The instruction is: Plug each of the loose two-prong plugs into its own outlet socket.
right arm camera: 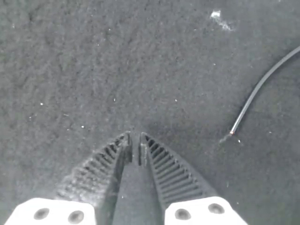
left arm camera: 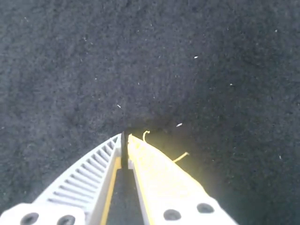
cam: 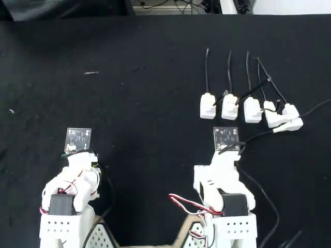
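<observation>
Several white plug and socket pieces lie in a row at the right of the black table, each with a thin black cord: one block (cam: 208,106), a second (cam: 229,107), a third (cam: 252,110), and a tight cluster (cam: 282,117) at the far right. I cannot tell plugs from sockets here. The right arm (cam: 223,175) sits folded just in front of the row, and the left arm (cam: 75,178) is folded far to the left. My left gripper (left arm camera: 125,138) is shut over bare cloth with nothing in it. My right gripper (right arm camera: 135,141) is shut and holds nothing either.
A loose black cord end (right arm camera: 233,133) lies on the cloth close beside the right gripper; in the high view this cord (cam: 258,136) runs from the cluster toward the right arm. Another cord (cam: 316,108) leaves toward the right edge. Bits of lint (right arm camera: 220,18) dot the cloth.
</observation>
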